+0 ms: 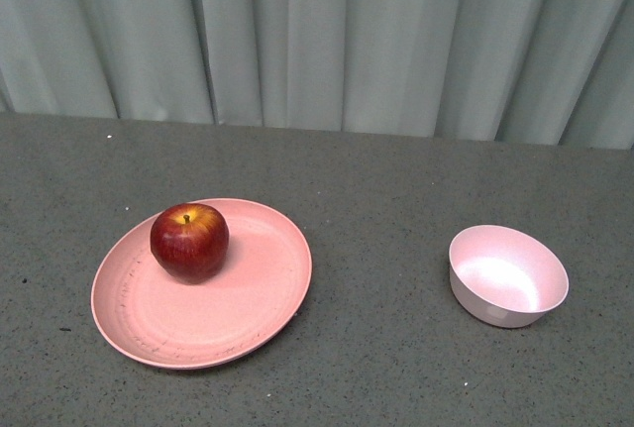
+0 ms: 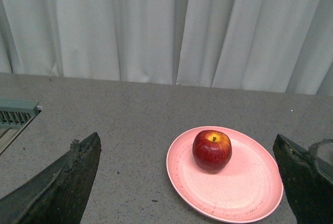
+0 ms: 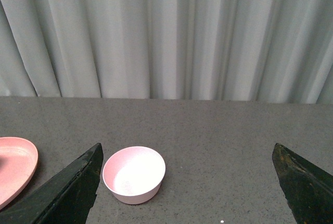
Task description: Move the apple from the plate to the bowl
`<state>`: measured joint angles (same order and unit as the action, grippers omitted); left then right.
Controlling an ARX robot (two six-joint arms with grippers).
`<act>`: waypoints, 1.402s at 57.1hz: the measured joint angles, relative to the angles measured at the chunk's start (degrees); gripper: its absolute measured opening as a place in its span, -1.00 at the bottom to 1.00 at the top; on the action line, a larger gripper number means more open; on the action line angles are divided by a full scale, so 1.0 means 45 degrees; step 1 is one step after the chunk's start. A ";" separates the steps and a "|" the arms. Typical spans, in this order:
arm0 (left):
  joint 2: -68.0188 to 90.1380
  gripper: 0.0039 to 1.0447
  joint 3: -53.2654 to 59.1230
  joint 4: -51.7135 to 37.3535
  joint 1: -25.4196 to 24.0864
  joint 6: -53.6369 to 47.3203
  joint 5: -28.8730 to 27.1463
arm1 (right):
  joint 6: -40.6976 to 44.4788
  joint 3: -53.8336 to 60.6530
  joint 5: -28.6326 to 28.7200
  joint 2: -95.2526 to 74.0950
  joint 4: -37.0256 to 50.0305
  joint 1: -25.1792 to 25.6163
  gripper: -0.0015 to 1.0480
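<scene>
The dark-red apple [image 1: 189, 241] sits upright on the far-left part of the salmon-pink plate [image 1: 248, 293], left of centre on the table. The small pale pink bowl [image 1: 507, 275] stands empty to the right. Neither gripper shows in the front view. In the left wrist view the apple [image 2: 212, 150] rests on the plate [image 2: 244, 187], ahead of my open left gripper [image 2: 190, 182]; its dark fingers [image 2: 62, 182] are wide apart and hold nothing. In the right wrist view the bowl [image 3: 134, 174] stands ahead of my open, empty right gripper [image 3: 187, 187], near one finger [image 3: 67, 190]. The plate's edge [image 3: 15, 167] shows there.
A grey speckled table [image 1: 396, 368] carries both dishes. A pale grey-green curtain [image 1: 317, 41] hangs behind the table's far edge. A grey-green slatted object [image 2: 15, 115] shows at the edge of the left wrist view.
</scene>
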<state>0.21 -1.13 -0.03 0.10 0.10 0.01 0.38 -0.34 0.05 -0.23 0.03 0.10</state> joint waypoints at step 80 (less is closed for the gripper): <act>0.0000 0.88 0.0000 0.0000 0.0000 0.0000 0.0000 | 0.0000 0.0000 0.0000 0.0000 0.0000 0.0000 0.82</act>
<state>0.21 -1.13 -0.03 0.10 0.10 0.01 0.38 -0.34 0.05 -0.23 0.03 0.10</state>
